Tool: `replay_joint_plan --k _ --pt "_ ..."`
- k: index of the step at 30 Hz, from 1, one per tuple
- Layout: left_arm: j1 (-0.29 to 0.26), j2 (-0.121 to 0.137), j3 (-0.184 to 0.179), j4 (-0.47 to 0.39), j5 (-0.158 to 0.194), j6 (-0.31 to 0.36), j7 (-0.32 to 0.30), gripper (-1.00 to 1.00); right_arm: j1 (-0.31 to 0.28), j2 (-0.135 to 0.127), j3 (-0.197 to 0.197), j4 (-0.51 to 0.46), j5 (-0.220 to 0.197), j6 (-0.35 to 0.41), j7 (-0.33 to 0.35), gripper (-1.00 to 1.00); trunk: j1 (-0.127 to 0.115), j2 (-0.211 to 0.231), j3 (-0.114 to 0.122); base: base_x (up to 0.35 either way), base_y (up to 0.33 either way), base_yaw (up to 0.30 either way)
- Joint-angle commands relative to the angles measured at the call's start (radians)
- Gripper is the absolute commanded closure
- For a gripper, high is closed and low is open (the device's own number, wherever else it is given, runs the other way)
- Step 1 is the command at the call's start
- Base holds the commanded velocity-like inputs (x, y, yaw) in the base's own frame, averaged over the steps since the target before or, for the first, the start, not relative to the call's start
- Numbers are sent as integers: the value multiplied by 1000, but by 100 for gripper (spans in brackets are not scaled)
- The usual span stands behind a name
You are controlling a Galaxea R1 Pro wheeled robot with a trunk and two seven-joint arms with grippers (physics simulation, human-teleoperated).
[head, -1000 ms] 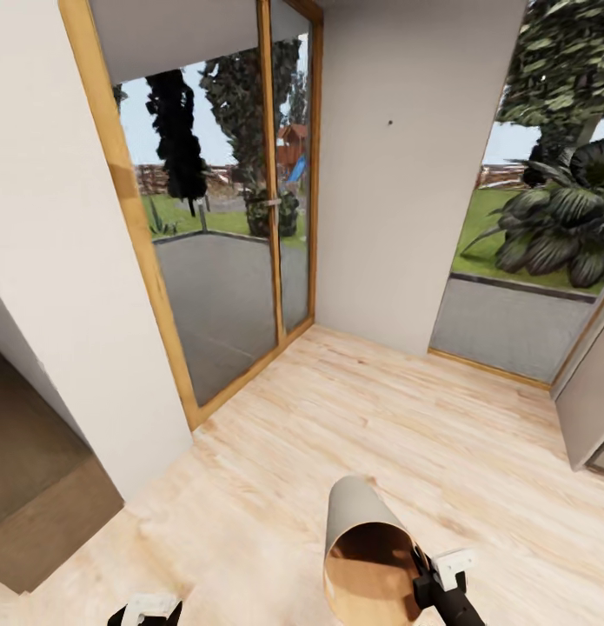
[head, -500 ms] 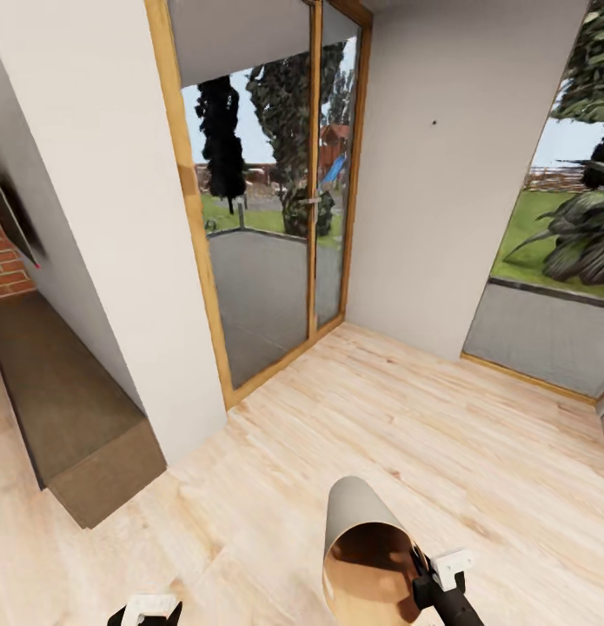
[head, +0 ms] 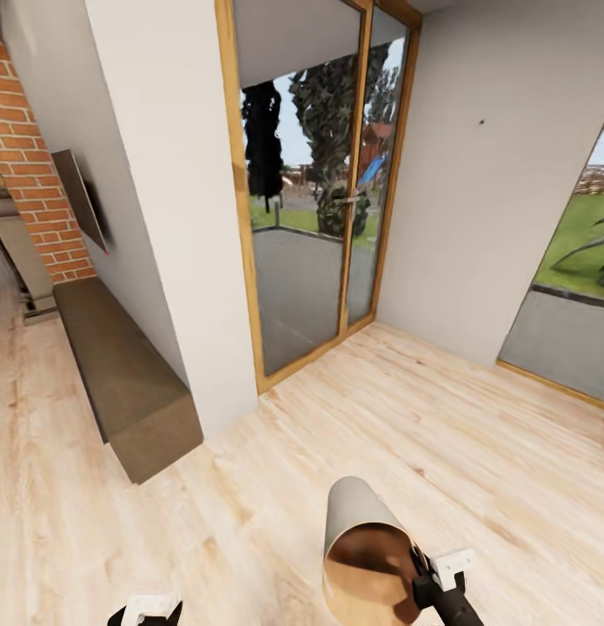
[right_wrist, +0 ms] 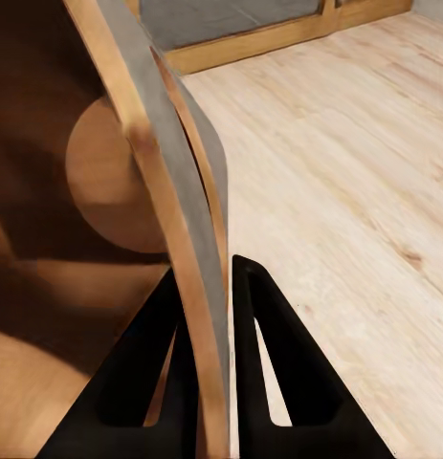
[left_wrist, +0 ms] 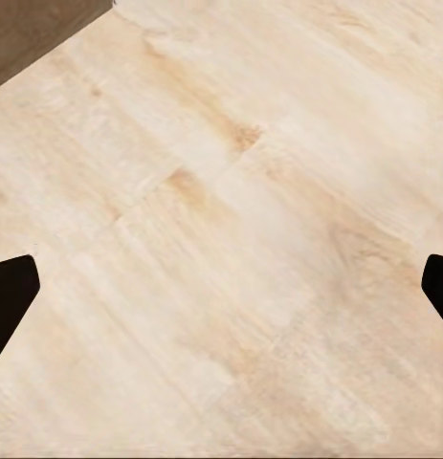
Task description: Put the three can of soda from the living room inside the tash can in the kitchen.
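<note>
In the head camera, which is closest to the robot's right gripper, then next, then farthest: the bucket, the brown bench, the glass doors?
1. The bucket, pinched at its rim by the right gripper.
2. The brown bench, along the left wall.
3. The glass doors, straight ahead across the floor.

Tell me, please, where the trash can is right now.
The trash can is held by its rim in the right claw, low in the head view, above the wood floor.

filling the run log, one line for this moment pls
phase: in transit | right gripper: shut on trash can rim | left gripper: open | cans: unseen | ahead: glass doors
</note>
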Motion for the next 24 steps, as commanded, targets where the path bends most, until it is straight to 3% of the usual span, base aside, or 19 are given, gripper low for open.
replay_joint_plan --k 1,8,16,24 --pt "0 0 0 0 0 0 0 -100 -1 0 -1 -2 -4 0 10 100 0 0 0 -230 0 247" --pt "0 0 0 0 0 0 0 -100 -1 0 2 -2 -4 0 10 100 0 0 0 -228 0 247" --pt "0 0 0 0 0 0 0 -100 -1 8 1 -2 40 1 8 100 0 0 0 -228 0 244" --pt "0 0 0 0 0 0 0 -100 -1 12 -1 -3 47 1 8 100 0 0 0 -226 0 61"
